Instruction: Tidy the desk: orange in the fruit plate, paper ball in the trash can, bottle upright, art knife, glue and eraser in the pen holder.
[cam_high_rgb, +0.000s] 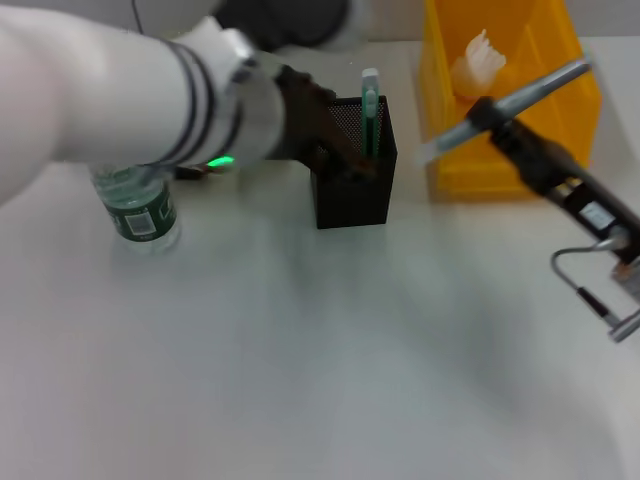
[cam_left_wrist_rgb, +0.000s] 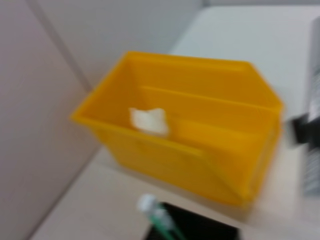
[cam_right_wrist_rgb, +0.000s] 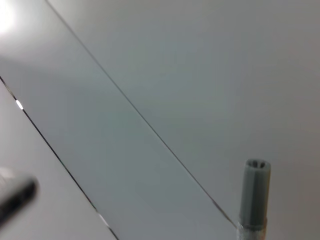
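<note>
The black mesh pen holder (cam_high_rgb: 352, 190) stands at the table's middle back with a green-and-white stick (cam_high_rgb: 370, 105) upright in it; both also show in the left wrist view (cam_left_wrist_rgb: 200, 231), (cam_left_wrist_rgb: 156, 215). My left gripper (cam_high_rgb: 335, 148) hovers at the holder's left rim. My right gripper (cam_high_rgb: 487, 112) is shut on a grey pen-shaped tool (cam_high_rgb: 540, 88), held slanted in front of the yellow trash bin (cam_high_rgb: 500, 165); its tip shows in the right wrist view (cam_right_wrist_rgb: 255, 200). The paper ball (cam_high_rgb: 478, 62) lies in the bin (cam_left_wrist_rgb: 240, 165). The bottle (cam_high_rgb: 140, 210) stands upright at the left. Orange, plate and eraser are out of view.
The left arm (cam_high_rgb: 110, 90) spans the back left and hides the table behind it. The right arm (cam_high_rgb: 590, 215) with a wire loop (cam_high_rgb: 580, 280) is at the right edge. The bin stands close to the right of the pen holder.
</note>
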